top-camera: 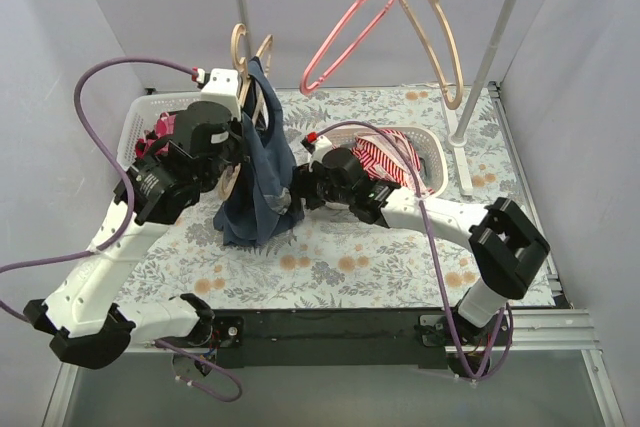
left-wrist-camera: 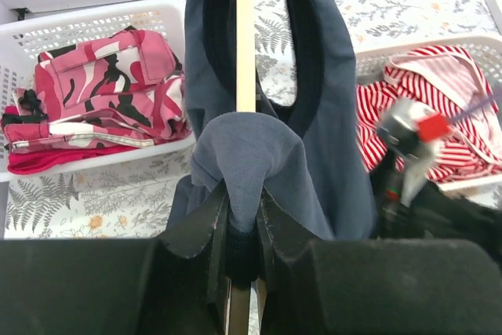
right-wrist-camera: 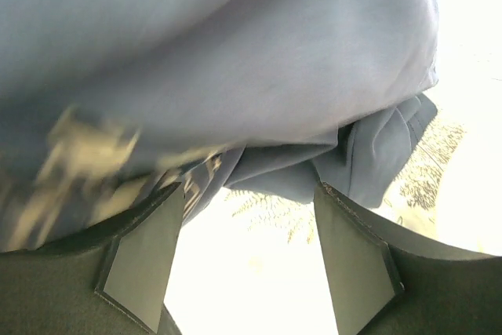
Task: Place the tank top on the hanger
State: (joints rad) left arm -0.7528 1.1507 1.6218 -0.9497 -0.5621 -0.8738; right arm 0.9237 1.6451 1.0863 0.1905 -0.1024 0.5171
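The navy tank top (top-camera: 258, 179) hangs from a tan hanger (top-camera: 240, 47) that my left gripper (top-camera: 238, 143) holds up above the table. In the left wrist view the jaws are shut on the hanger's wooden bar (left-wrist-camera: 245, 37) and on a fold of the tank top (left-wrist-camera: 329, 115) draped over it; the left gripper (left-wrist-camera: 243, 202) pinches both. The hanger's curved shoulder shows beside its hook. My right gripper (top-camera: 298, 193) is at the tank top's lower right edge. In the right wrist view it (right-wrist-camera: 247, 202) is open, with the tank top (right-wrist-camera: 235, 60) just beyond its fingertips and nothing between the pads.
A white basket (top-camera: 140, 112) with pink camouflage clothes (left-wrist-camera: 102, 84) stands at the back left. Another white basket (top-camera: 435, 152) holds the red-and-white striped garment (left-wrist-camera: 423, 100). A clothes rack (top-camera: 490, 57) at the back carries a pink hanger (top-camera: 350, 32) and a tan hanger (top-camera: 435, 32).
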